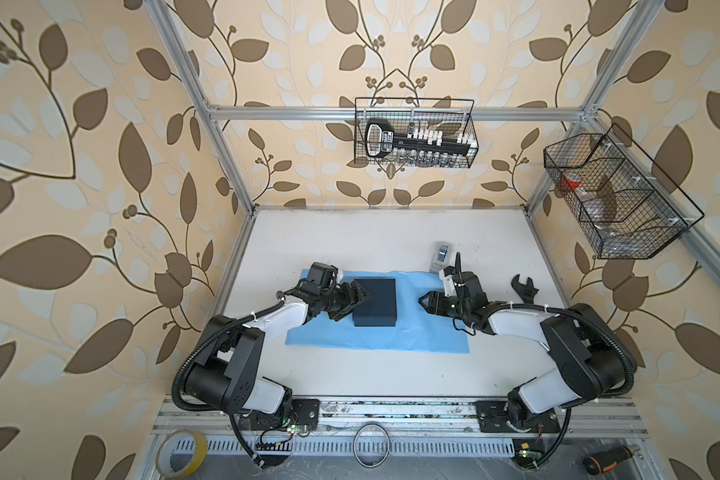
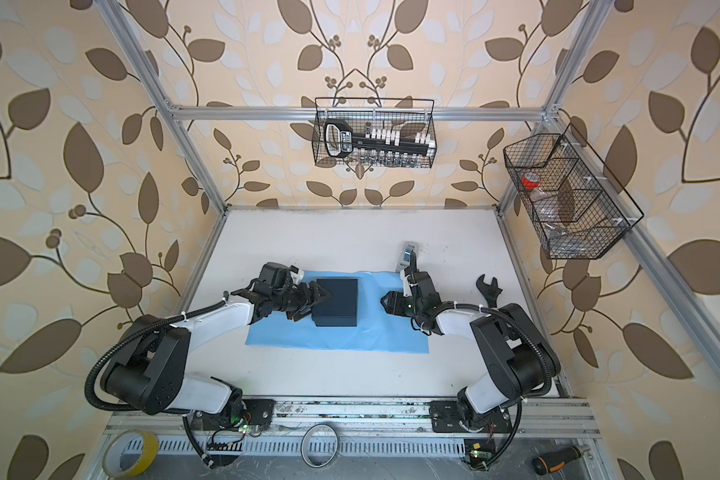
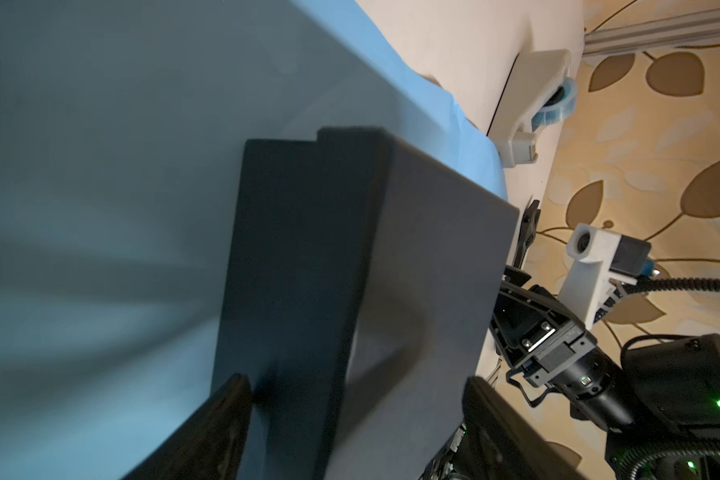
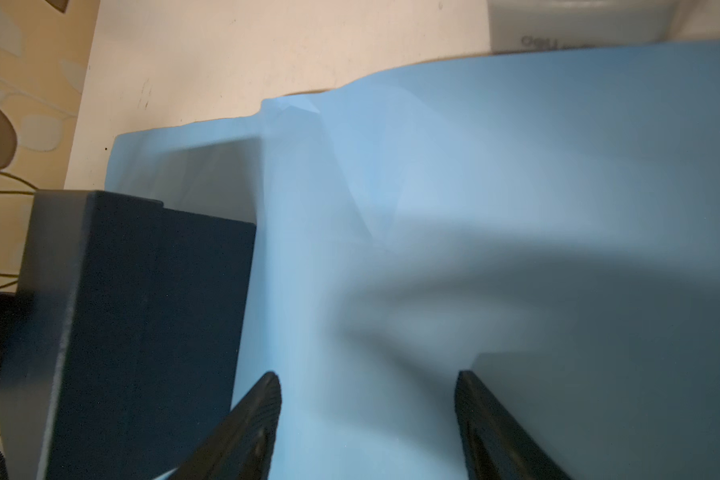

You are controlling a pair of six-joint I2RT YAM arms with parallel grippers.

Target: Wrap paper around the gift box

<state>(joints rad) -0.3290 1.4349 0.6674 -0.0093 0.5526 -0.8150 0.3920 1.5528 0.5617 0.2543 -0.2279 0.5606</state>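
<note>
The dark navy gift box [image 1: 376, 301] [image 2: 336, 301] lies flat near the middle of the light blue paper [image 1: 416, 334] [image 2: 375, 338], which is spread on the white table. My left gripper [image 1: 352, 305] [image 2: 313, 305] is open at the box's left edge. In the left wrist view the gift box [image 3: 350, 270] sits between the spread fingers of the left gripper [image 3: 356, 399], and neither finger presses on it. My right gripper [image 1: 422, 300] [image 2: 385, 300] hovers open over the paper, right of the box. Between the fingers of the right gripper [image 4: 366, 386] only wrinkled paper [image 4: 474, 208] shows.
A grey tape dispenser [image 1: 441, 255] [image 2: 407, 254] stands behind the paper's far right corner. A black wrench [image 1: 525, 289] lies right of the right arm. Wire baskets [image 1: 416, 133] [image 1: 616, 195] hang on the frame. A yellow tape roll [image 1: 181, 453] and a screwdriver [image 1: 607, 459] lie in front.
</note>
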